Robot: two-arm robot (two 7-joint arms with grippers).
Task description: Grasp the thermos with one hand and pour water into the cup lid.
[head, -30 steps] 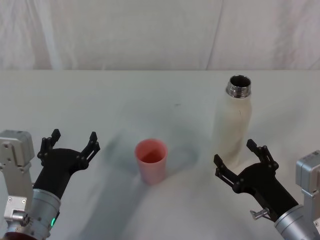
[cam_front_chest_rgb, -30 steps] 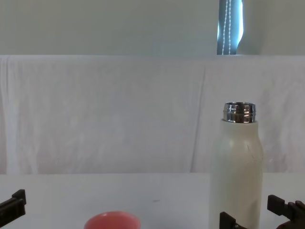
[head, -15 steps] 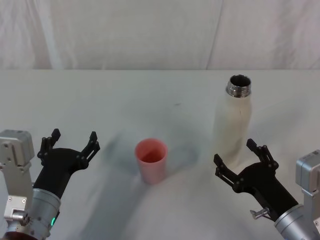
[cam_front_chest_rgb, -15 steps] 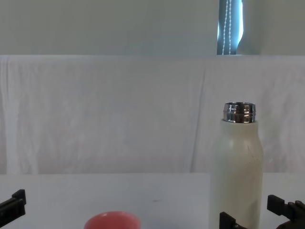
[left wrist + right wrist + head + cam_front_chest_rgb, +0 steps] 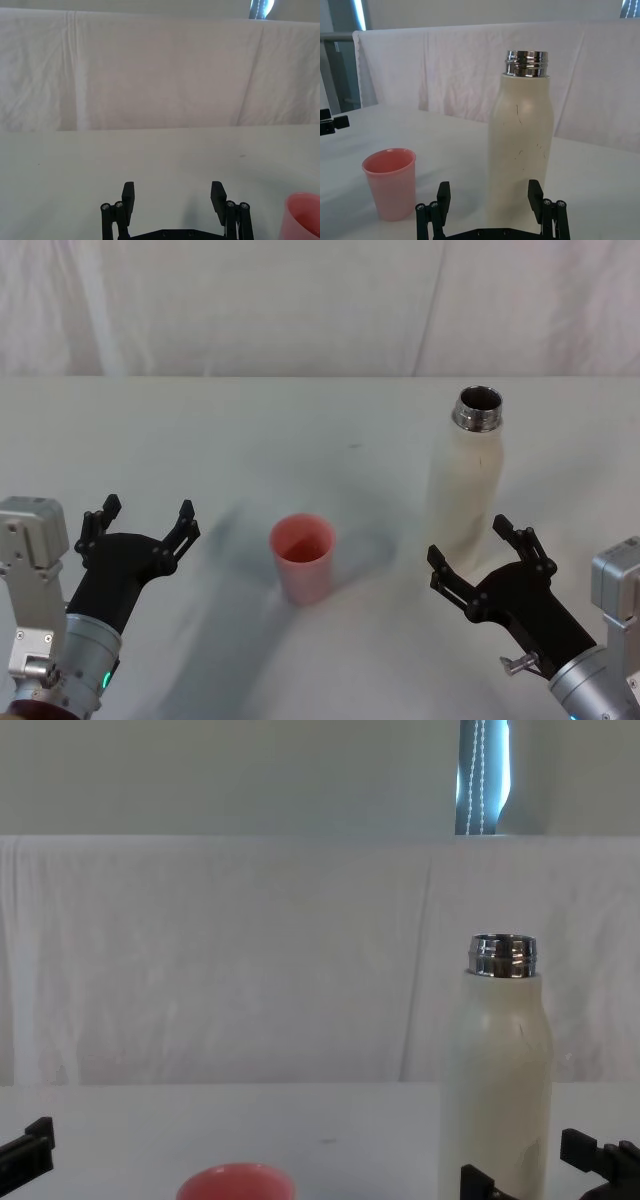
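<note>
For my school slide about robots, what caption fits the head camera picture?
Two open grippers, left and right, wait by a pink cup and an open white bottle.

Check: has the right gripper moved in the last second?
No. The right gripper sits open just short of the thermos, same spot against it as before.

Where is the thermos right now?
In the head view the thermos stands upright on the table's right side, just beyond the open right gripper, right of the cup lid.

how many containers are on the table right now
2. The thermos stands upright on the robot's right side, just beyond the open right gripper. The cup lid stands upright near the middle, between the two grippers. Nothing seems hidden.
</note>
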